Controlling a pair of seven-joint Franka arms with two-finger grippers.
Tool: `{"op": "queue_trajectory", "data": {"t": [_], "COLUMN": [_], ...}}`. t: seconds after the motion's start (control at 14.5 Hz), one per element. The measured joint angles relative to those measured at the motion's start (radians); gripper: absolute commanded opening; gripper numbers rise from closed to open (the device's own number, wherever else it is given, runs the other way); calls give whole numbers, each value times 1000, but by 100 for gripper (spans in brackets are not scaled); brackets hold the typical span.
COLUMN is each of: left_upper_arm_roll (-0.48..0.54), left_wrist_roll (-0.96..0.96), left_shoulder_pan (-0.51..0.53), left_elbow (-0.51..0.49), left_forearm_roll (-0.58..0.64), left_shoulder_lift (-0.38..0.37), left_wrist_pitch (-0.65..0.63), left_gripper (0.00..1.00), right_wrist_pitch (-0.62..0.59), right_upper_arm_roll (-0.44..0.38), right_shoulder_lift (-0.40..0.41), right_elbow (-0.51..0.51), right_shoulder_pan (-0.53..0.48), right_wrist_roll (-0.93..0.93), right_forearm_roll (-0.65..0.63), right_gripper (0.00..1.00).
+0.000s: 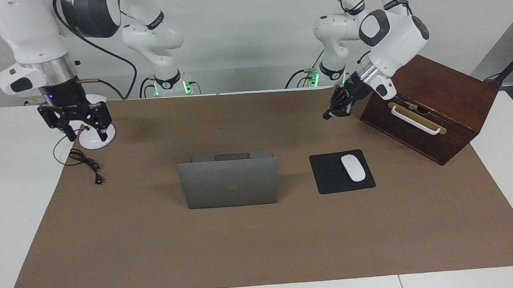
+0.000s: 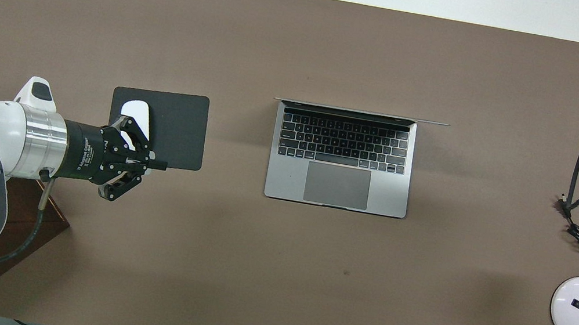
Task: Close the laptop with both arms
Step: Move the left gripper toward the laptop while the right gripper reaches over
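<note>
At the right arm's end of the tabletop (image 1: pixel 253 249), the right gripper (image 1: pixel 85 131) hangs in the air beyond a white lamp base (image 1: pixel 100 138) and its black cable (image 1: pixel 84 161), jaws spread apart and holding nothing. It is well apart from the laptop (image 1: pixel 228 182).

Mid-tabletop, the laptop stands open, its screen close to upright, the logo side turned away from the robots and the keyboard toward them. Nothing touches it.

Toward the left arm's end lie a black mouse pad (image 1: pixel 328 175) with a white mouse (image 1: pixel 353 168) on it, and, nearer to the robots, a wooden box (image 1: pixel 439 103). The left gripper (image 1: pixel 331 112) is up in the air just beside the box's corner, angled down toward the middle, its jaws looking pressed together on nothing.

By my reckoning the job has barely begun: neither arm has reached the lid. Both have to come in to the screen's top edge and fold it down onto the keyboard.
</note>
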Motion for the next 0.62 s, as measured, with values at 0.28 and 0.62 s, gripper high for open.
{"op": "queue_trajectory", "data": {"t": [0.28, 0.62], "left_upper_arm_roll": [0, -3], "left_wrist_roll": [-93, -155], "left_shoulder_pan": [-52, -210], "left_elbow": [-86, -134], "left_forearm_roll": [-218, -505], "left_shoulder_lift": [19, 98], "left_wrist_pitch": [174, 438], "left_gripper": [0, 0], "right_wrist_pitch": [78, 161], "right_upper_arm_roll": [4, 6], "right_shoulder_lift": [71, 174], "right_elbow": [15, 81], "right_shoulder_pan": [6, 61], "right_wrist_roll": [10, 131], "right_forearm_roll": [13, 16], "right_gripper": [95, 0]}}
